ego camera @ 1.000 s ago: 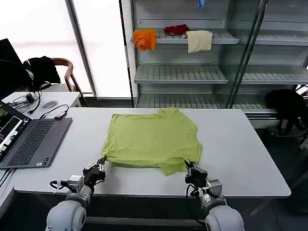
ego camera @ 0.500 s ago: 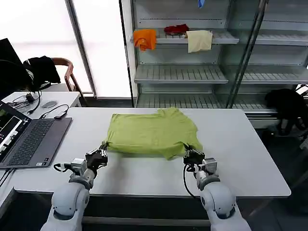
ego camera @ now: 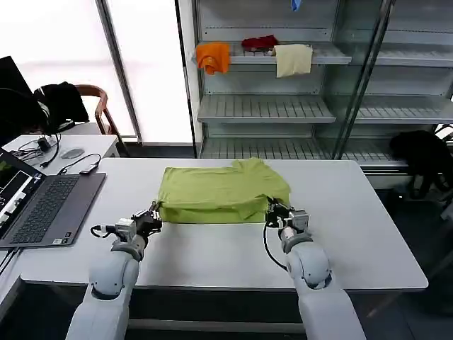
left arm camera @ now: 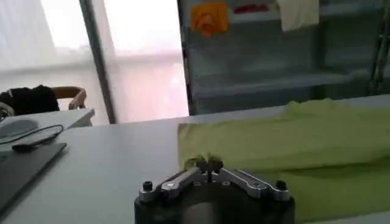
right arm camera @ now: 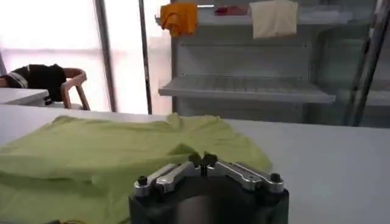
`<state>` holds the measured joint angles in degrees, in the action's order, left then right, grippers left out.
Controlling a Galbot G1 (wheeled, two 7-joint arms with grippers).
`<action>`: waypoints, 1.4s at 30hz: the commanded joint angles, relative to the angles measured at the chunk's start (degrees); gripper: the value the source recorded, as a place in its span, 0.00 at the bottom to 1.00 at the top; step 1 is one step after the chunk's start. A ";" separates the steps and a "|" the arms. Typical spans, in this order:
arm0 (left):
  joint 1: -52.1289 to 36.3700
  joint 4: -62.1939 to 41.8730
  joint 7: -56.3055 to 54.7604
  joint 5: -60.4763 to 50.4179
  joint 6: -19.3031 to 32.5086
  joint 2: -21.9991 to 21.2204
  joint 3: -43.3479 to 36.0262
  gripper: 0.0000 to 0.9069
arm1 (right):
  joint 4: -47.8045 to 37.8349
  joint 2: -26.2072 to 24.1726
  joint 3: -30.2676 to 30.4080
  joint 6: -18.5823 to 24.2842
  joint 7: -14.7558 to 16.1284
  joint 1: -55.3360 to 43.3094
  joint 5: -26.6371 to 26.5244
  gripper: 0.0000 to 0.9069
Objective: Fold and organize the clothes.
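Note:
The lime yellow-green T-shirt [ego camera: 221,191] lies on the white table [ego camera: 354,212], its near hem doubled back over the body. My left gripper [ego camera: 154,214] is shut on the hem's left corner, and my right gripper [ego camera: 270,210] is shut on the right corner. In the left wrist view the gripper [left arm camera: 207,163] pinches green cloth, with the T-shirt [left arm camera: 292,143] spread beyond it. The right wrist view has the gripper [right arm camera: 202,160] closed on the folded edge of the T-shirt [right arm camera: 122,152].
An open laptop [ego camera: 42,205] sits at the table's left, with cables [ego camera: 78,166] behind it. Behind the table stands a shelf unit [ego camera: 283,106] holding orange [ego camera: 213,57], red [ego camera: 259,42] and cream [ego camera: 293,59] cloths. A chair with a black garment [ego camera: 64,103] stands at far left.
Both grippers have carried the near hem away from the table's front edge and over the shirt, so the visible shirt is now shorter front to back.

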<state>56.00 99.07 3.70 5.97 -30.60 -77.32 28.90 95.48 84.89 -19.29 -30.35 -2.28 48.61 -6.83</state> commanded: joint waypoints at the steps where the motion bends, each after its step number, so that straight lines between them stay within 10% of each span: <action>1: -1.65 -3.01 -0.02 -1.08 0.29 -0.05 -0.30 1.00 | -5.00 1.03 -0.22 0.91 -0.86 -4.47 1.14 1.00; 42: 1.38 -2.12 -0.96 -3.14 -1.25 0.43 -0.43 1.00 | 0.11 -8.86 -4.25 -0.35 3.06 6.82 -2.81 1.00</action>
<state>57.15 97.29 2.75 3.05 -31.78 -76.99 28.51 96.49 76.72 -23.54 -30.76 0.36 54.32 -9.88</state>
